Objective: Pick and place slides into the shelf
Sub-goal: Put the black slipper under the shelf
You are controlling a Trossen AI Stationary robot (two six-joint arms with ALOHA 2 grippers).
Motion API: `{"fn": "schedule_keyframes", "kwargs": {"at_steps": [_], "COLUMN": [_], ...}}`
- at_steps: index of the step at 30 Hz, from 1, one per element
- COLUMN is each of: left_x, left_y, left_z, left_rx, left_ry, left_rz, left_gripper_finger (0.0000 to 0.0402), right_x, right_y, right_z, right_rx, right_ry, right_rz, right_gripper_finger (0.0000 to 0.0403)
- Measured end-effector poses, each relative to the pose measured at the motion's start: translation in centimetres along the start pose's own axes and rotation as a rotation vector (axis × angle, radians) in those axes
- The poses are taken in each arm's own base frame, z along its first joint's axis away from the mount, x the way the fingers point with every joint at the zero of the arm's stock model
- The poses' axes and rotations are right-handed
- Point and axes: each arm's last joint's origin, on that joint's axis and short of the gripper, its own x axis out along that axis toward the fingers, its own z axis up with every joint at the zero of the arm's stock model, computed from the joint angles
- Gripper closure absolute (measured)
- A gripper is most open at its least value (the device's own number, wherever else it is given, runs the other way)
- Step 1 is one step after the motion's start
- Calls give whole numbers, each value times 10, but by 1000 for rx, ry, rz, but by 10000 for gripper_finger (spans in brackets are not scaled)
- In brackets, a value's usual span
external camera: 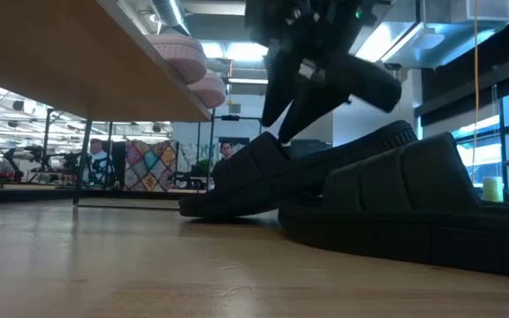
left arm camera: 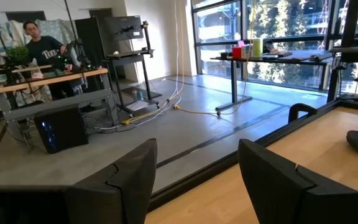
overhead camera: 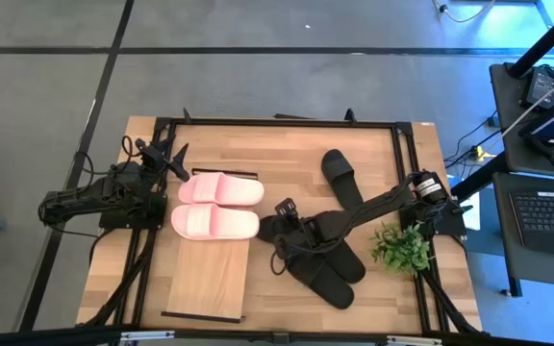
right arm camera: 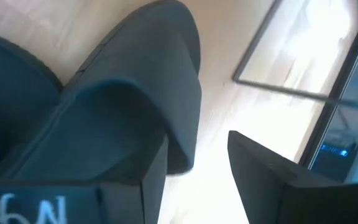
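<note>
Nearest, toward the front edge of the counter (overhead camera: 287, 163), lies a black slide (external camera: 396, 208) flat on its sole. A second black slide (external camera: 246, 177) rests partly across it, and a third (overhead camera: 275, 229) sits just beside these two, so three black slides are bunched together right of the counter's middle.

The right gripper (overhead camera: 287, 223) hangs low over this bunch. Its fingers (right arm camera: 260, 174) are spread apart. One stands against the strap of a black slide, and bare counter shows in the gap, so nothing is clamped. A small green plant (overhead camera: 402, 248) stands near the right edge, close to the bunch.

The shelf (overhead camera: 210, 279) runs from the front edge toward the middle, left of the black slides. Its plank top carries two pink slides (overhead camera: 221, 189) side by side at its far end, soles down. That makes one pink pair already on the shelf.

Farther back, a fourth black slide (overhead camera: 339, 171) lies alone on the counter, apart from the others.

The left gripper (overhead camera: 171, 159) waits over the far left corner, its fingers (left arm camera: 135, 174) wide apart and holding nothing.
</note>
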Motion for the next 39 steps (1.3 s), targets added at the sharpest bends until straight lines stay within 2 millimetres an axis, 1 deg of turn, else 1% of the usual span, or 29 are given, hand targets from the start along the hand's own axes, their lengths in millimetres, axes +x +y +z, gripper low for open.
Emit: {"fn": "schedule_keyframes", "kwargs": {"at_steps": [3,6,8,10,13,15,17,20,25,29,32,35,39], "left_x": [0,0,0,0,0,0,0,0,0,0,0,0,0], "left_y": [0,0,0,0,0,0,0,0,0,0,0,0,0], "left_z": [0,0,0,0,0,0,0,0,0,0,0,0,0], "left_rx": [0,0,0,0,-2,-2,-2,-1,-1,-1,-1,-1,-1], "left_ry": [0,0,0,0,0,0,0,0,0,0,0,0,0], "left_rz": [0,0,0,0,0,0,0,0,0,-1,-1,0,0], "left_gripper_finger": [185,185,185,185,185,185,185,185,185,185,185,185,185], "right_x": [-7,-18,-28,-37,-52,-59,-65,-74,-79,-83,-81,-75,-72], "right_y": [-4,-7,-10,-14,-18,-18,-11,4,34,51,63,69,71], "right_z": [0,1,0,-1,-3,-1,2,10,13,12,8,5,4], "right_rx": [54,140,250,402,628,692,675,614,530,469,435,484,561], "right_ry": [26,57,86,123,203,212,207,159,134,120,135,155,163], "right_rz": [12,28,70,124,253,352,398,397,306,198,166,159,159], "right_gripper_finger": [234,234,234,234,234,234,234,234,234,234,234,234,234]}}
